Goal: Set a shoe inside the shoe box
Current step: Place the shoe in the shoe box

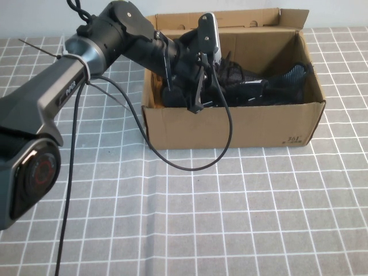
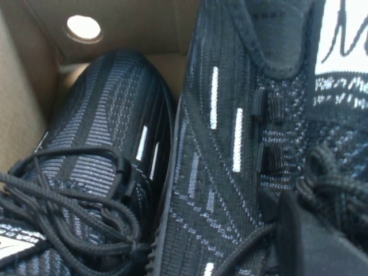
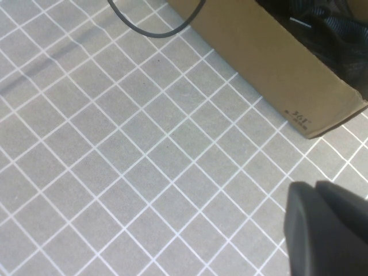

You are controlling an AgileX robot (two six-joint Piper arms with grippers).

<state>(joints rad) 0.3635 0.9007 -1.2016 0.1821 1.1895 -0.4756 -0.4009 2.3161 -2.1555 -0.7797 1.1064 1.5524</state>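
high view: my left gripper is down inside the shoe box, near its middle, over the shoe. placement step looks about done.

left wrist view: shoe lies beside the twin sneaker against the box wall. left gripper is closed; i can't tell if it has hold of anything. next move, i'd judge: open the gripper.

right wrist view: my right gripper is closed, empty, over the table in front of the box.
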